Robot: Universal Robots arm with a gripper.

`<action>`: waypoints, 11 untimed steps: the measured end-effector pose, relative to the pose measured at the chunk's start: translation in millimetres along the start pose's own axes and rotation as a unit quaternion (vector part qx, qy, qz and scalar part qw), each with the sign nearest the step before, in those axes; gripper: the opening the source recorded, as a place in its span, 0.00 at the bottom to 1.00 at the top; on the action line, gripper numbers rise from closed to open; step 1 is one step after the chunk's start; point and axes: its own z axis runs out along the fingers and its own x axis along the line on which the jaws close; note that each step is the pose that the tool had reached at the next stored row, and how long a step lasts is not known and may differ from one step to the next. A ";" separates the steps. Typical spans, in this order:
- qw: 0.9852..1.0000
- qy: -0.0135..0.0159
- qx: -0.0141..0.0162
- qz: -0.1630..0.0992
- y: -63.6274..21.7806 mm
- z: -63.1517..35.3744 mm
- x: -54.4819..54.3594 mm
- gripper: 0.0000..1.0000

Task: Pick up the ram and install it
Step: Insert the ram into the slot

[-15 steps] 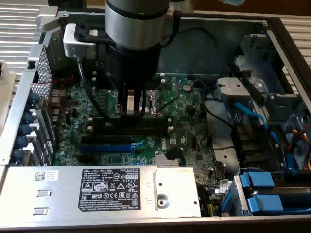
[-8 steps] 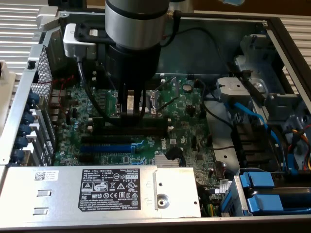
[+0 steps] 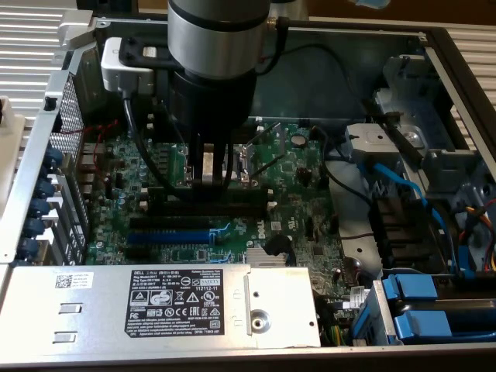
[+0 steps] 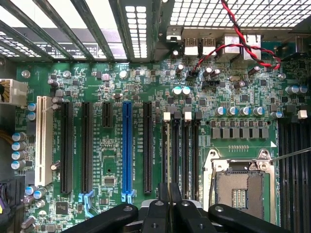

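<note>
gripper (image 3: 209,184) (image 4: 168,204) fingers are narrow, clamped on the long thin green ram stick (image 4: 168,191), which the wrist view sees edge-on. the stick's long axis runs parallel to the four bare black slots with white end clips (image 4: 187,145), faces upright. it lines up with the slot furthest from the silver cpu socket (image 4: 238,187); can't tell if it touches. tight lane: long black expansion slot (image 4: 147,145) on one side, socket on the other. blue expansion slot (image 4: 127,145) sits further out. grey labelled metal cage (image 3: 155,298) covers the green motherboard (image 3: 302,186) edge beyond the blue slot.
</note>
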 end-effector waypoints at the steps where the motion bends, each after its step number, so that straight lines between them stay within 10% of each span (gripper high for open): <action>1: 1.000 0.000 0.000 0.000 0.0 0.1 -0.1 0.12; 11: 1.000 0.002 0.000 0.000 0.0 0.4 -1.2 0.12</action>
